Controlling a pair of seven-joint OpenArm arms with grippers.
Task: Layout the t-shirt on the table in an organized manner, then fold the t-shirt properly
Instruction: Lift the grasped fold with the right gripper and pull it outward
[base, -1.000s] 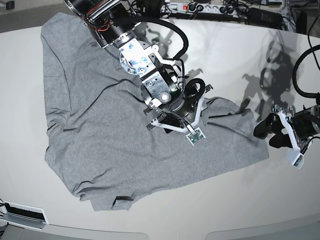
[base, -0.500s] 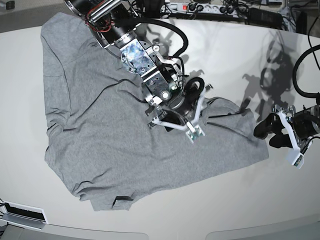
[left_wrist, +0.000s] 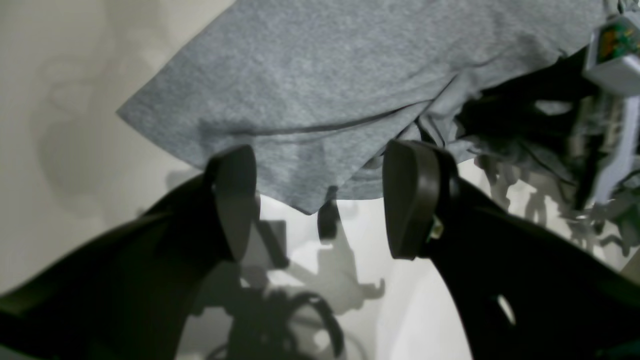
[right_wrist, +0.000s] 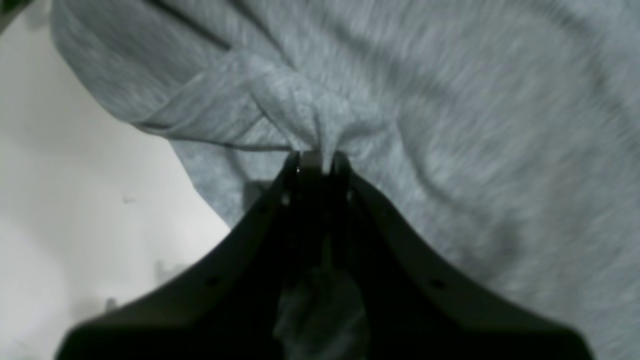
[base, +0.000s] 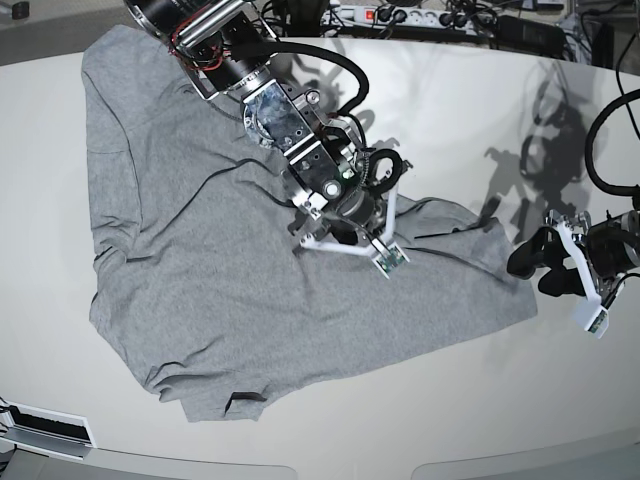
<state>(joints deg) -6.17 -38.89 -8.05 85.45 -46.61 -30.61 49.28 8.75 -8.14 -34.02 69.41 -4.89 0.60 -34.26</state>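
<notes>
While pinching t-shirt (right_wrist: 400, 100), right tool (right_wrist: 315, 162) low.

This looks like a robotics lab or test room rather than a home. A very large, glossy white worktop (base: 470, 420) with curved edges fills almost the whole base view. Along the top edge of the frame, behind it, lies a white power strip (base: 385, 15) with a red switch, amid a tangle of black cables (base: 500, 25) and plugs. Two robot arms reach over the surface: one at upper centre (base: 275, 105) with bare metal joints, exposed wiring and small circuit boards, another at the right edge (base: 600, 250). Hard overhead light throws sharp shadows at upper right.
</notes>
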